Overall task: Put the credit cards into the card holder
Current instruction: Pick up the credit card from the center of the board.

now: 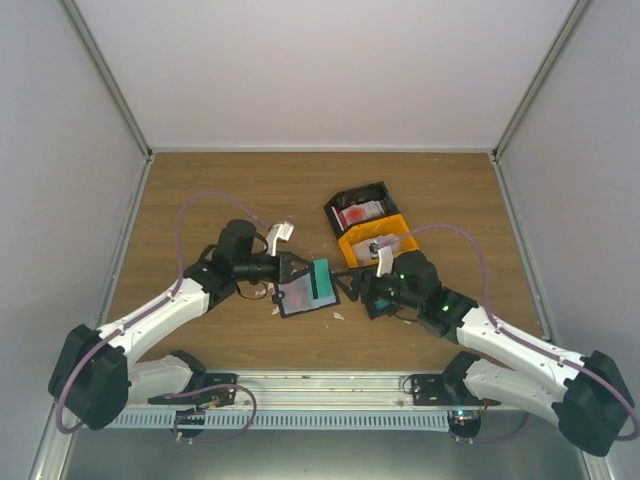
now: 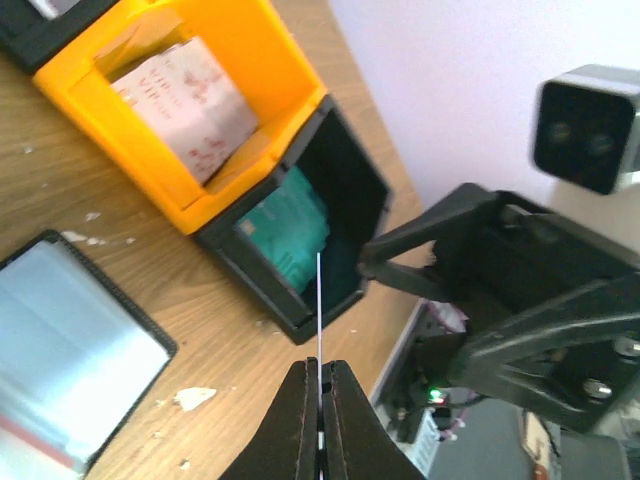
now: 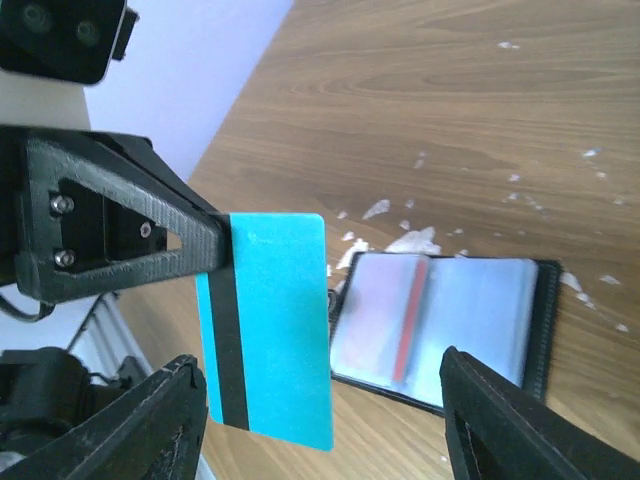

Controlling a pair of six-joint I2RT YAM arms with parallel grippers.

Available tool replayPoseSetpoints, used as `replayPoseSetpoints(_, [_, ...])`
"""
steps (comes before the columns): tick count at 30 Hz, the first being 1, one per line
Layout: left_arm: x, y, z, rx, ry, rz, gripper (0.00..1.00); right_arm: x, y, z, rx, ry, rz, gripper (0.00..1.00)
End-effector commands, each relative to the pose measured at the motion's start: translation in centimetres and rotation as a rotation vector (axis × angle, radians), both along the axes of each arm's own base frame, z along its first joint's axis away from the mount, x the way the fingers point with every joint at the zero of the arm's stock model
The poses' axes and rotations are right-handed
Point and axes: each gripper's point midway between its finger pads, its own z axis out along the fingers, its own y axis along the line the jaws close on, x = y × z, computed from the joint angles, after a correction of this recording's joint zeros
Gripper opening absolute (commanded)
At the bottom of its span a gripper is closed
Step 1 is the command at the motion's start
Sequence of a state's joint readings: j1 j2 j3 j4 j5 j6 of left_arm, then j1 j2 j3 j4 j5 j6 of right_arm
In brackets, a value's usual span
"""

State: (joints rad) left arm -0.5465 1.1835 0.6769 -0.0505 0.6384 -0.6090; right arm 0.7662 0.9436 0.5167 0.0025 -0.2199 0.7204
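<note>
My left gripper [image 1: 298, 270] is shut on a teal credit card [image 1: 322, 281] with a black stripe and holds it on edge well above the open card holder [image 1: 298, 299]. In the left wrist view the card [image 2: 319, 300] shows edge-on between the closed jaws [image 2: 320, 368]. In the right wrist view the teal card [image 3: 275, 330] hangs beside the black card holder [image 3: 470, 325], whose pale pocket shows a red stripe. My right gripper [image 3: 330, 430] is open and empty, facing both from the right [image 1: 366, 288].
An orange tray [image 2: 250, 60] holds a white and pink card [image 2: 185, 105]. A black tray [image 2: 345, 175] beside it holds another teal card [image 2: 290, 235]. A further black tray [image 1: 372, 192] with a pink card stands behind. White scraps [image 3: 415, 240] lie on the wooden table.
</note>
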Motion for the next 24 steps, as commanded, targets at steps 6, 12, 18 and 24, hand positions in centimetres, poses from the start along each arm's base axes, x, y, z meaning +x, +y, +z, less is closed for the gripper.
replayPoseSetpoints(6, [-1.9,0.9,7.1,-0.223,-0.057,-0.119,0.00,-1.7,3.0,4.8,0.232,-0.135,0.201,0.56])
replayPoseSetpoints(12, [-2.1,1.0,8.1,-0.252,-0.049,-0.127,0.00,-1.3,4.2,3.4,0.205,-0.072,0.233,0.42])
replayPoseSetpoints(18, [-2.0,1.2,7.7,-0.247,-0.040,-0.116,0.00,-1.5,5.1,4.5,0.264,-0.090,0.274,0.29])
replayPoseSetpoints(24, [-1.7,1.6,7.1,-0.238,-0.033,-0.091,0.00,-2.5,5.8,5.2,0.340,-0.078,0.345,0.26])
